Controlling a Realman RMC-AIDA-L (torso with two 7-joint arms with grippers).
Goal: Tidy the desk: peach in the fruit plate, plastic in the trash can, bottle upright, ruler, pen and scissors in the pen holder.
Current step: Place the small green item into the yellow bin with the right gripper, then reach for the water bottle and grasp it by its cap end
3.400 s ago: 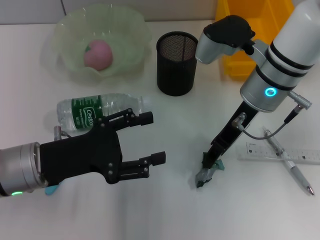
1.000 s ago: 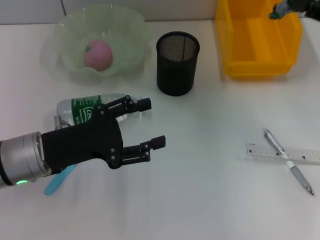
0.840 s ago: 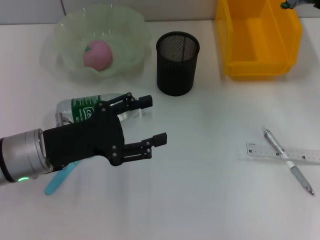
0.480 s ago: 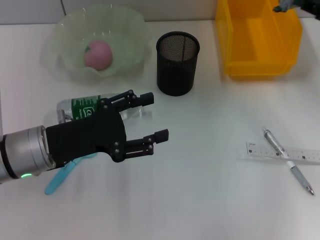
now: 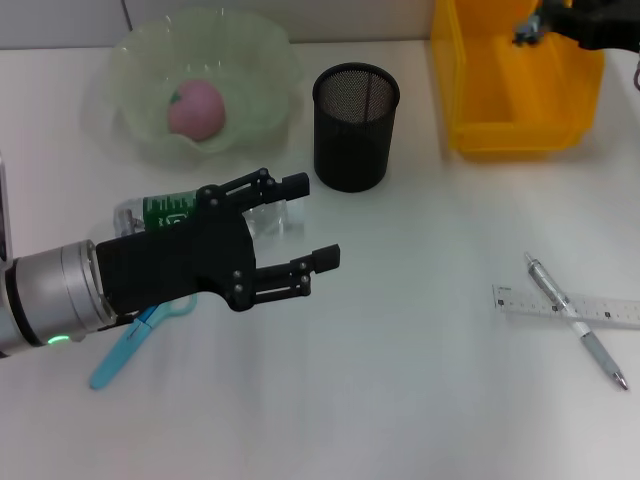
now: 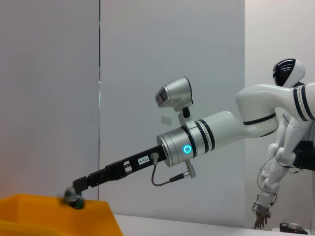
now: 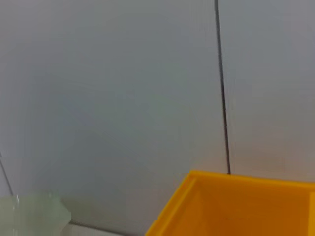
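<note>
gaping left pincer empty, just above bottle

Plain grey wall panels with dark seams.

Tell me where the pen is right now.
In the head view, the pen lies on the desk at the robot's right, crossing over the ruler, well in front of the trash can.
</note>
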